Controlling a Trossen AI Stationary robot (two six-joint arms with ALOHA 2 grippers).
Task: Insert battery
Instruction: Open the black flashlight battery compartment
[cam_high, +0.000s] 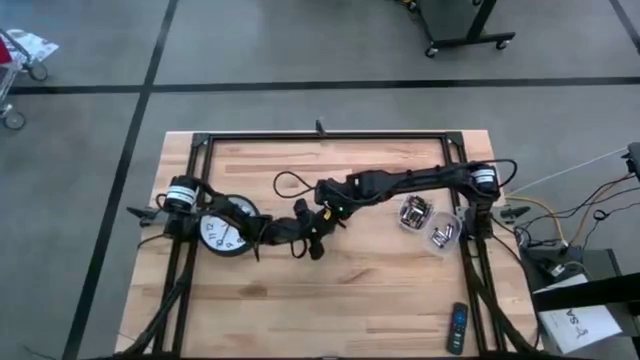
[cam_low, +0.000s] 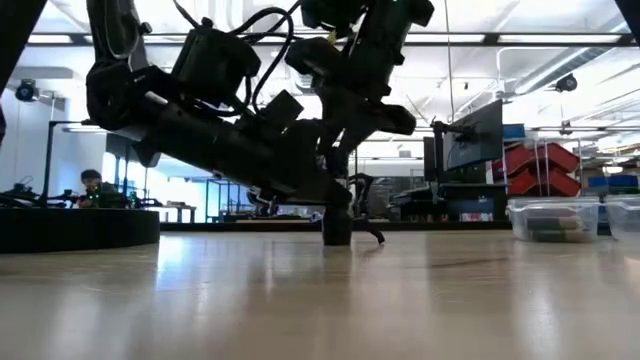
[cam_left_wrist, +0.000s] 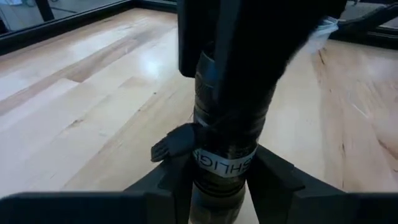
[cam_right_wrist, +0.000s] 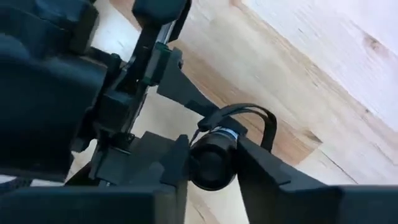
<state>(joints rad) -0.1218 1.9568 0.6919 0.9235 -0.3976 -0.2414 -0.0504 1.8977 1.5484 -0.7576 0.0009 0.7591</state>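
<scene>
Here, flashlight (cam_low: 337, 225) upright on table (cam_low: 320, 300) (long axis vertical), both grippers' fingers (cam_left_wrist: 273, 174) clamped round it.

Pale blond wood with darker grain streaks is being shown by the table (cam_high: 380, 290). A white face with black numerals, ringed in black, is being displayed by the clock (cam_high: 222, 233). A black body with a white lettered band is being shown by the flashlight (cam_left_wrist: 225, 163). Clear plastic is being shown by the battery containers (cam_high: 428, 223). The remote (cam_high: 456, 328) is being seen as black.
</scene>
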